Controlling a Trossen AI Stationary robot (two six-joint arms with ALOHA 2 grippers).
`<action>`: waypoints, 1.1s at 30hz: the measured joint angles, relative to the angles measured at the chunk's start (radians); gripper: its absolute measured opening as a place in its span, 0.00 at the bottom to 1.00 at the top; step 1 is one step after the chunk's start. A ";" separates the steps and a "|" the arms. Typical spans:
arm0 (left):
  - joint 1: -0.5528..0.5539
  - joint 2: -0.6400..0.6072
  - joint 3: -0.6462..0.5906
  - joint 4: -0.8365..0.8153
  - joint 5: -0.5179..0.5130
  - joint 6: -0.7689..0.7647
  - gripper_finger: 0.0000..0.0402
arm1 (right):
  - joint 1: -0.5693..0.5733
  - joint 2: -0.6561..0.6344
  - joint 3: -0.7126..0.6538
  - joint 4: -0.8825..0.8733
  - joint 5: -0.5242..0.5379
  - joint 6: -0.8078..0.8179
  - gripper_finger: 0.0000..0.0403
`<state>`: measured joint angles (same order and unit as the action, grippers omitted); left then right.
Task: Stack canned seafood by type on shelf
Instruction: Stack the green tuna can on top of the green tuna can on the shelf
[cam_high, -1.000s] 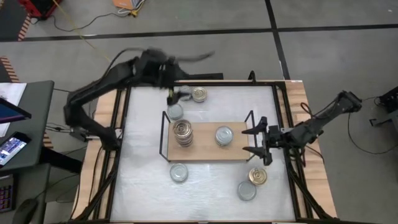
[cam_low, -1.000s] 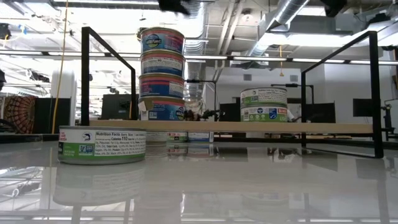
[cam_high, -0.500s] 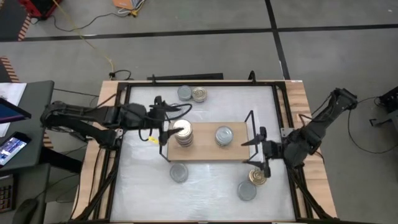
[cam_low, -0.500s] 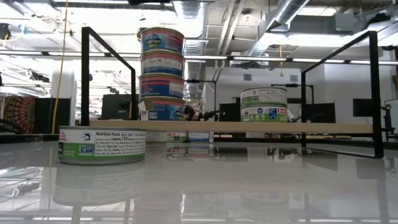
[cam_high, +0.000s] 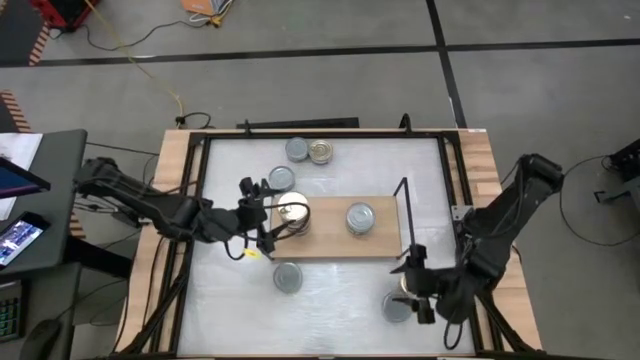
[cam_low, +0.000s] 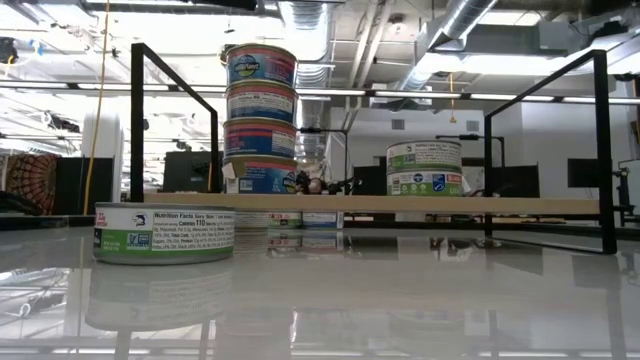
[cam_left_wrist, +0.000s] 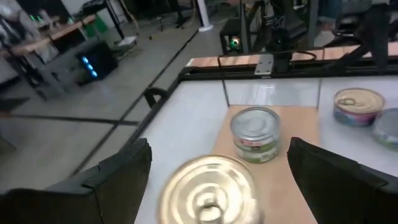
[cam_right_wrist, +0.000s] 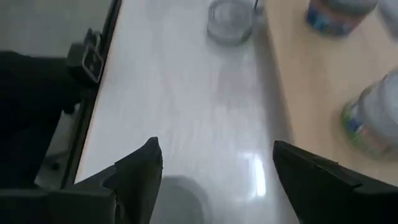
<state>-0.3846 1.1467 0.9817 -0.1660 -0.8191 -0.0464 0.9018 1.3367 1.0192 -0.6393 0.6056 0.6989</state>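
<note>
The right claw (cam_high: 417, 283), jaws spread and empty, hung over the near-right tins (cam_high: 397, 306) on the surface, while the open left claw (cam_high: 258, 213) stood beside the shelf's (cam_high: 330, 244) tall stack (cam_high: 292, 212).

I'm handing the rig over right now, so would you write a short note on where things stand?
Left gripper: open, empty, at the shelf's left end beside the tall stack.
Right gripper: open, empty, over the two tins near the table's front right corner.
Done: a stack of four blue-label tins and a stack of two green-label tins stand on the shelf.
Left: loose tins remain on the table, three behind the shelf, one in front of it, plus the front right pair.
</note>
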 joint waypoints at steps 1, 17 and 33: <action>-0.001 0.006 0.000 -0.004 0.005 -0.030 0.90 | 0.007 0.017 0.013 -0.022 -0.009 0.032 0.82; -0.311 0.051 -0.006 0.008 -0.283 -0.115 0.90 | 0.003 0.347 0.116 -0.062 -0.229 0.197 0.70; -0.319 0.190 -0.006 0.219 -0.412 -0.074 0.90 | 0.082 0.623 0.390 -0.417 -0.271 0.234 0.70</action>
<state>-0.7036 1.3366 0.9756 0.0528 -1.2308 -0.1201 0.9842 1.9596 1.4095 -1.0561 0.3344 0.9329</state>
